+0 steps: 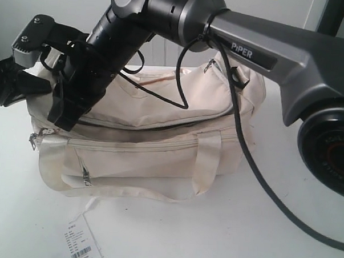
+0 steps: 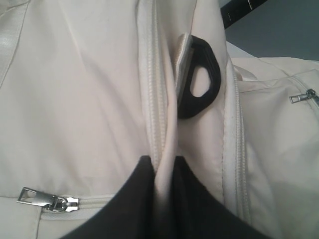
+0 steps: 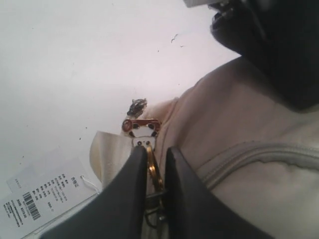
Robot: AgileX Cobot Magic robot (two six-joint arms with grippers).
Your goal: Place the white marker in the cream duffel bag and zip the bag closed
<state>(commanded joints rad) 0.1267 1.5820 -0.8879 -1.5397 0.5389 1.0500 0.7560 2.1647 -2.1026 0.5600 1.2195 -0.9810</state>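
The cream duffel bag (image 1: 159,157) lies on the white table, with a dark slit along its top zip. My right gripper (image 1: 62,123) reaches across to the bag's left end. In the right wrist view it (image 3: 155,149) is shut on a brass ring (image 3: 152,167) of the zip pull, which carries a small panda charm (image 3: 142,130). My left gripper (image 1: 45,84) is at that same end. In the left wrist view it (image 2: 160,160) is shut on a fold of the bag's fabric (image 2: 164,144), beside a black end clip (image 2: 199,79). The white marker is out of view.
A paper barcode tag (image 1: 81,242) lies on the table in front of the bag, also seen as the tag (image 3: 35,199). The right arm's long grey link (image 1: 311,72) and its black cable (image 1: 245,149) cross over the bag. A silver pocket zip pull (image 2: 42,199) sits near the left jaws.
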